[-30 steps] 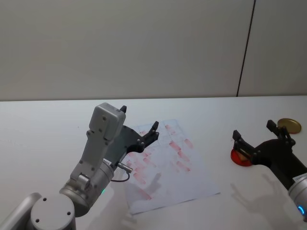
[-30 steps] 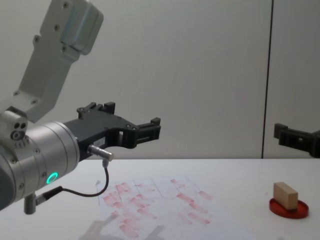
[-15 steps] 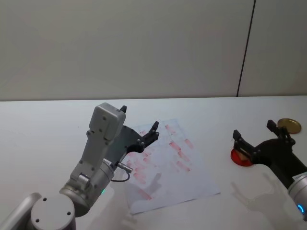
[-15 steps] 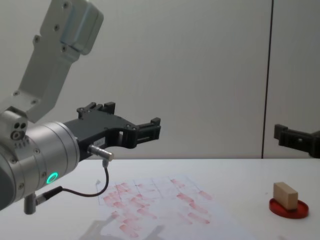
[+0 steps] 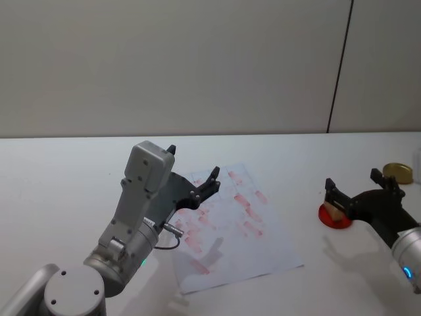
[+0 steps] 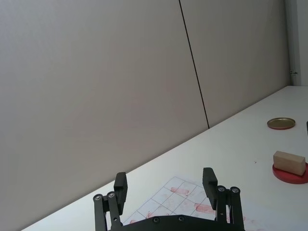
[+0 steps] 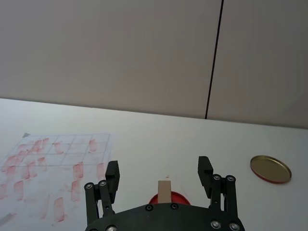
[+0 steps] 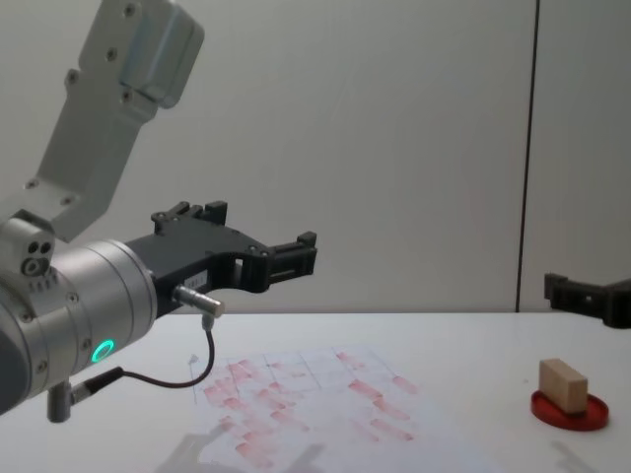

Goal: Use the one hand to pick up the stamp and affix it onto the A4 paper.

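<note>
The black right pincer [image 5: 351,178] has come down and forward, spread above the tan wooden stamp block [image 8: 563,382], which sits on its round red ink pad [image 8: 594,410]. Nothing is grasped yet, and stamping the red-smudged white paper [image 5: 276,253] remains. Left pincer [image 5: 193,159] hangs parked, spread, over it.

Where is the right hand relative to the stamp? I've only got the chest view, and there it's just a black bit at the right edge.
Observer: In the right wrist view the right hand is open, and the stamp sits lined up midway between its two fingers, not gripped.
Operator: Anything near the ink pad I could hit?
Observer: A round gold lid lies on the table beyond the ink pad and to its right; the two are apart.
Operator: And the left hand?
Observer: The left wrist view shows the left hand open and holding nothing, above the A4 paper.
</note>
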`<act>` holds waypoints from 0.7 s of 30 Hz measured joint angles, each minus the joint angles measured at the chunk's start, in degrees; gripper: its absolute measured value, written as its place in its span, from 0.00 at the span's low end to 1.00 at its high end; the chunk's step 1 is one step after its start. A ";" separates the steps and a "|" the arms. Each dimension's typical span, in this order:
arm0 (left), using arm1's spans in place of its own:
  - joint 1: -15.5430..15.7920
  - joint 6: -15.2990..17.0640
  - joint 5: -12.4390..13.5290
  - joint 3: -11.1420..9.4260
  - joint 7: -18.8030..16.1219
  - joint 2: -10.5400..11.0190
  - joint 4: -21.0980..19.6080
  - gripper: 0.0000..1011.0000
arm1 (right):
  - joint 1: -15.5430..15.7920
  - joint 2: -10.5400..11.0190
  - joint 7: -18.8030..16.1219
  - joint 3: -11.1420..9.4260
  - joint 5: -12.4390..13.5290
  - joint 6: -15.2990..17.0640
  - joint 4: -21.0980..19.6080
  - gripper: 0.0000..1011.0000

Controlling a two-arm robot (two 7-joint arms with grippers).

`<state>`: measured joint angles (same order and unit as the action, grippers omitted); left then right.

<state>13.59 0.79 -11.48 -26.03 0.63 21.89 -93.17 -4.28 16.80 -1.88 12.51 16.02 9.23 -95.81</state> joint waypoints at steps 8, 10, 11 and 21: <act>0.00 0.00 0.00 0.00 0.00 0.00 0.00 0.98 | -3.36 -1.79 0.15 -0.03 0.52 3.38 4.74 0.99; 0.00 0.00 0.00 0.00 0.00 0.00 0.00 0.98 | -4.11 -2.27 0.16 0.07 0.62 4.11 6.00 0.99; 0.00 0.00 0.00 0.00 0.00 0.00 0.00 0.98 | -4.35 -2.42 0.16 0.09 0.64 4.33 6.39 0.99; 0.00 0.00 0.00 0.00 0.00 0.00 0.00 0.98 | -6.95 -4.20 0.53 0.64 0.53 6.99 11.28 0.99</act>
<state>13.59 0.79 -11.48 -26.02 0.63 21.89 -93.17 -11.23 12.60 -1.35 13.15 16.55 16.22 -84.53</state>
